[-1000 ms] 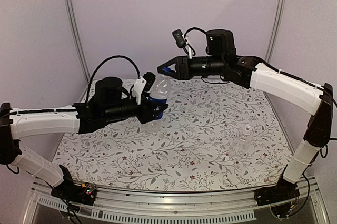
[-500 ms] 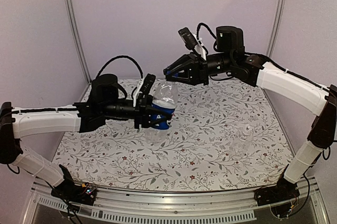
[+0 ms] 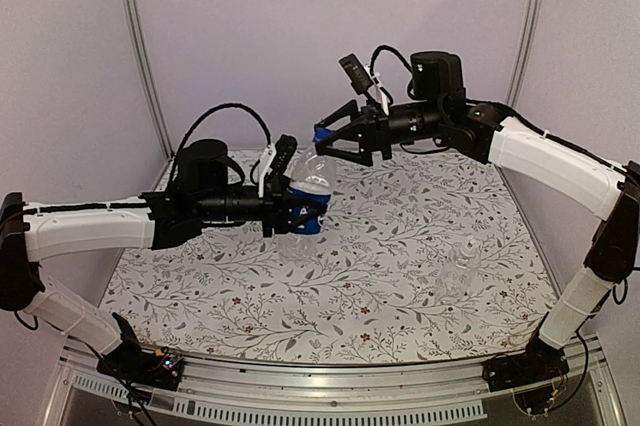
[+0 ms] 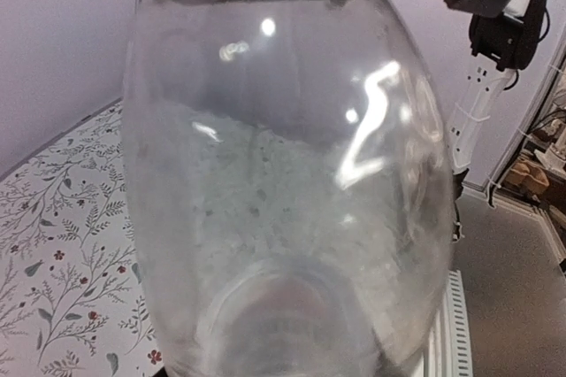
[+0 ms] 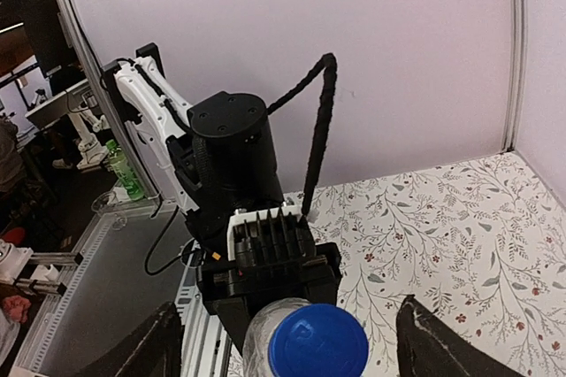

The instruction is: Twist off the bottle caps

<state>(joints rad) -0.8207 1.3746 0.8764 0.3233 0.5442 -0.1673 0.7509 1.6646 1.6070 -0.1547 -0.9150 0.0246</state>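
Clear plastic water bottle with a dark blue label, clamped round its body by the left gripper above the floral-patterned table and tilted so the neck faces the other arm. Bright blue round screw cap on top, not yet removed. Right gripper poised at the cap, fingers spread wide either side without touching, probably lined up to close and twist. Second, wholly transparent bottle standing well apart near the right arm, its cap too faint to make out.

Floral-print table w/ one clear unlabelled bottle standing on its right side.
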